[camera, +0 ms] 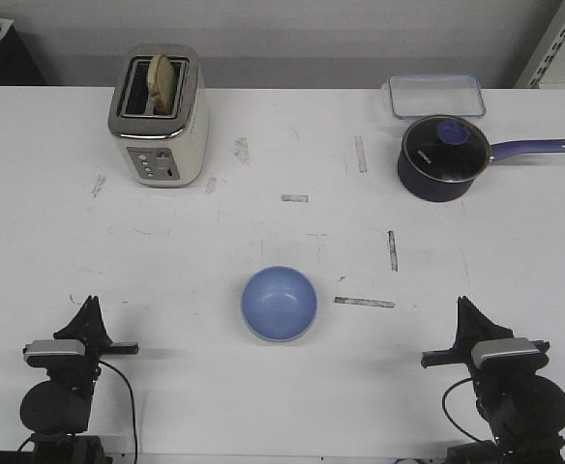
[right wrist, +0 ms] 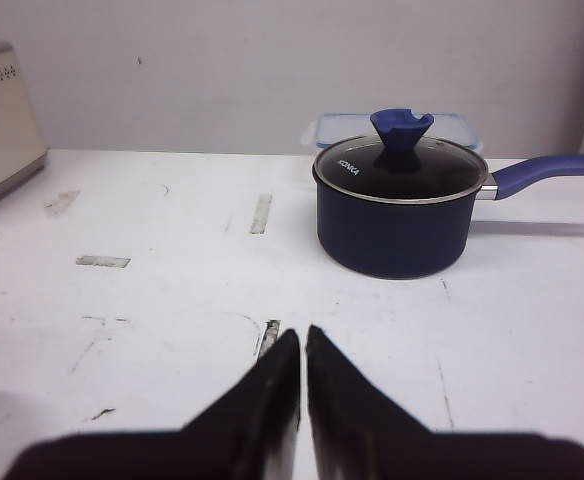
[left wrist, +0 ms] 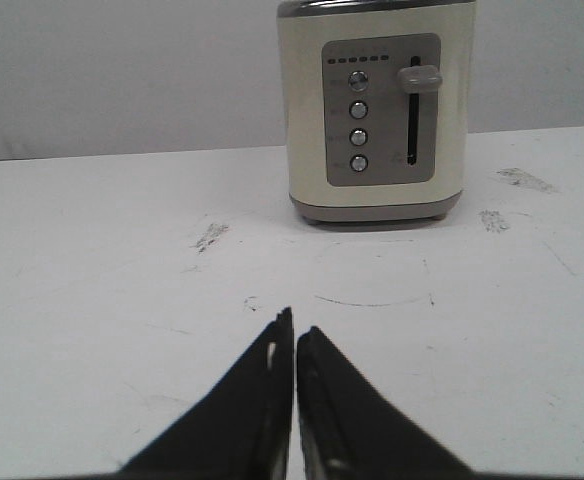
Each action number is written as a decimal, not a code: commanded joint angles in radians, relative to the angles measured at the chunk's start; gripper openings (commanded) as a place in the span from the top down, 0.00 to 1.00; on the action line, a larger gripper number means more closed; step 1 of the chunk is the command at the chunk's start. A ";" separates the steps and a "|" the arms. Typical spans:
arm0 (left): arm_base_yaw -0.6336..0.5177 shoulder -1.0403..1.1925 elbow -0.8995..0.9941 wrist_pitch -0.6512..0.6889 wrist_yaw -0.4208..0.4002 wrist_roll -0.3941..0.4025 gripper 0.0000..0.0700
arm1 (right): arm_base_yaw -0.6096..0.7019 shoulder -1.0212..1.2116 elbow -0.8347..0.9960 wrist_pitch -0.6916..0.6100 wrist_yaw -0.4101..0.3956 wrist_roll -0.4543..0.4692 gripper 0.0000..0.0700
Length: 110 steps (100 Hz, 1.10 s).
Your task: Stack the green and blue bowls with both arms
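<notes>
The light blue bowl (camera: 279,304) stands upright on the white table (camera: 195,261), near the front centre. A thin pale edge shows along its near rim. No separate green bowl is in view; I cannot tell if it sits under the blue one. My left gripper (camera: 91,307) rests at the front left, shut and empty, well left of the bowl. My right gripper (camera: 463,309) rests at the front right, shut and empty, well right of the bowl. In the left wrist view the fingers (left wrist: 294,322) are together; in the right wrist view (right wrist: 303,333) too. Neither wrist view shows a bowl.
A cream toaster (camera: 159,118) with toast stands at the back left and shows in the left wrist view (left wrist: 377,110). A dark navy lidded saucepan (camera: 442,159) with a long handle sits at the back right (right wrist: 397,205), with a clear container (camera: 435,95) behind it.
</notes>
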<state>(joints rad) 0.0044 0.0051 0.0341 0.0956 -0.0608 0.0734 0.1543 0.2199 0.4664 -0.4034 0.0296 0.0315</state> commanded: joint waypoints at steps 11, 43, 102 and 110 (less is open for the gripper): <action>0.000 -0.002 -0.021 0.011 0.001 0.013 1.00 | -0.069 -0.006 -0.021 0.059 -0.007 -0.057 0.99; 0.000 -0.002 -0.021 0.011 0.001 0.013 1.00 | -0.239 -0.129 -0.294 0.259 -0.011 0.002 0.99; 0.000 -0.002 -0.021 0.010 0.001 0.013 1.00 | -0.183 -0.219 -0.454 0.351 -0.011 0.020 0.99; 0.000 -0.002 -0.021 0.010 0.001 0.013 1.00 | -0.183 -0.219 -0.454 0.351 -0.006 0.020 0.99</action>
<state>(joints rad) 0.0044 0.0051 0.0341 0.0948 -0.0605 0.0734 -0.0307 0.0013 0.0143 -0.0654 0.0200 0.0353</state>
